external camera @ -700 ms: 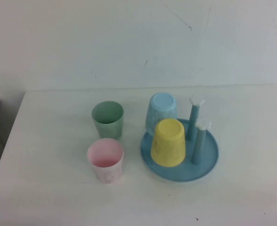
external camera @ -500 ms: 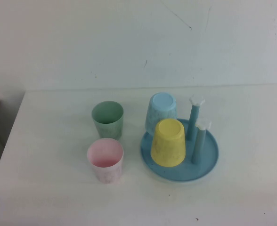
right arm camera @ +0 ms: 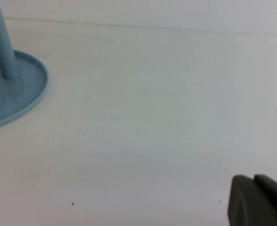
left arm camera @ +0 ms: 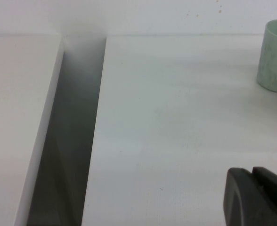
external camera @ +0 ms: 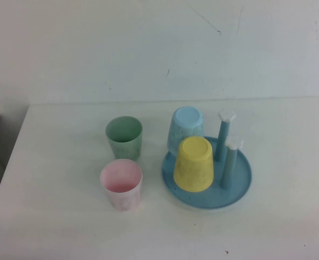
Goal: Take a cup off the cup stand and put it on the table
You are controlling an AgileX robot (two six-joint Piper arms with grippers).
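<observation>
1. Looking down from the high view, we see the cup, yellow and upturned, on the cup stand at centre right, probably over a peg to drain.
2. A light blue cup sits upturned behind it; a green cup and pink cup stand upright on the table, centre left.
3. Our left gripper shows only at the left wrist view's lower right, holding nothing we can see; how far open, we cannot tell.
4. Our right gripper, lower right of its view, is likewise unclear, well apart from the stand.

The yellow cup sits upside down on the round blue cup stand, which rests on the white table.
</observation>
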